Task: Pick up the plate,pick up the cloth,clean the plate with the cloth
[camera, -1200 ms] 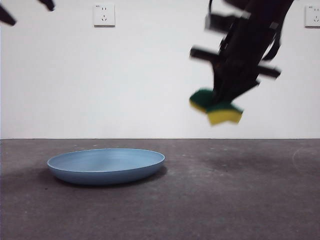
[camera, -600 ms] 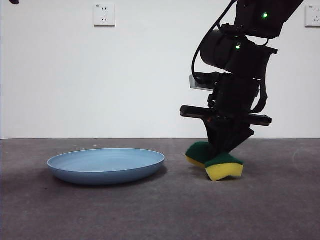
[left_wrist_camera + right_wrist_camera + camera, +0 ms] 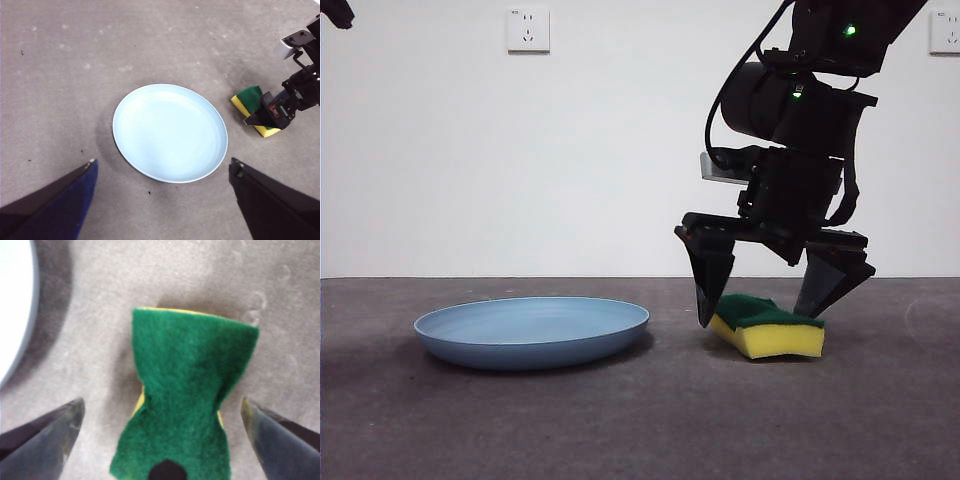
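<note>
Right claw [image 3: 770,300] has just let go: half a second ago it is clamped on the cloth [image 3: 767,326] low over the desk [image 3: 640,420], and a second ago it carries it high in the air; now its jaws are spread wide, one on each side of the cloth, not touching it as far as the front view shows. The cloth lies flat on the desk, green layer up, yellow below, no longer bent; the right wrist view shows the green top [image 3: 182,395] centred between the parted jaws. It sits just beside the plate [image 3: 532,331], at about 3 o'clock from it in the front view, with a small gap. The plate has not moved, flat on the desk, empty. Left claw [image 3: 162,200] hangs high above the plate [image 3: 170,131], jaws apart, holding nothing; only a black tip shows at the top corner of the front view. Judgement: the cloth is put down, not in use; nothing is held, the plate is not picked up, and wiping is not happening now.
</note>
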